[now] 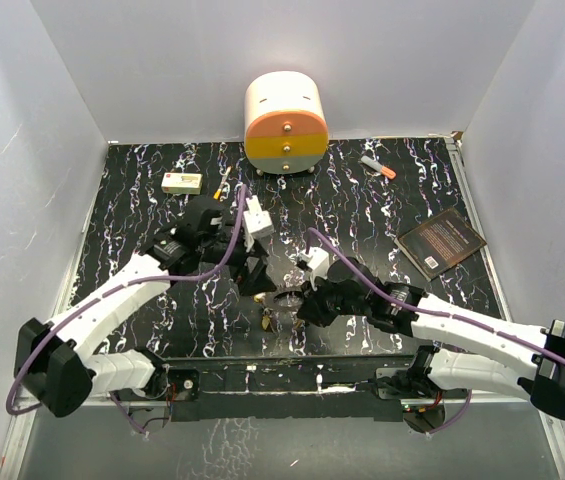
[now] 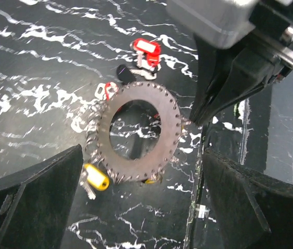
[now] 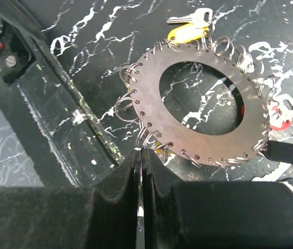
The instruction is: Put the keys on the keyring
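From above, the left arm (image 1: 112, 290) and the right arm (image 1: 462, 325) reach inward over the black marbled counter (image 1: 142, 220), and their jaws meet near its near edge. What lies between them is a keyring. Well beyond the jaws stand a rounded drawer unit (image 1: 285, 125), a marker pen (image 1: 378, 167) and a white box (image 1: 181, 182). A dark book (image 1: 442, 242) lies off beyond the right arm.

The left wrist camera shows the left jaws spread wide and holding nothing. One finger (image 2: 32, 202) is on each side of the view, and the keyring (image 2: 164, 135) sits just ahead of the gap between them. A yellow-headed key (image 2: 95, 179) hangs at the ring's rim close to that finger. A red-headed key (image 2: 146, 52) lies beyond the ring, apart from it. The right jaws come in from the far side, their tip at the ring's rim.

In the right wrist camera the right jaws are pressed together, fingers (image 3: 120, 187) flush. Their tip touches the wire loops on the near rim of the keyring. Whether a loop is pinched between them cannot be told. The yellow-headed key sits at the far rim.
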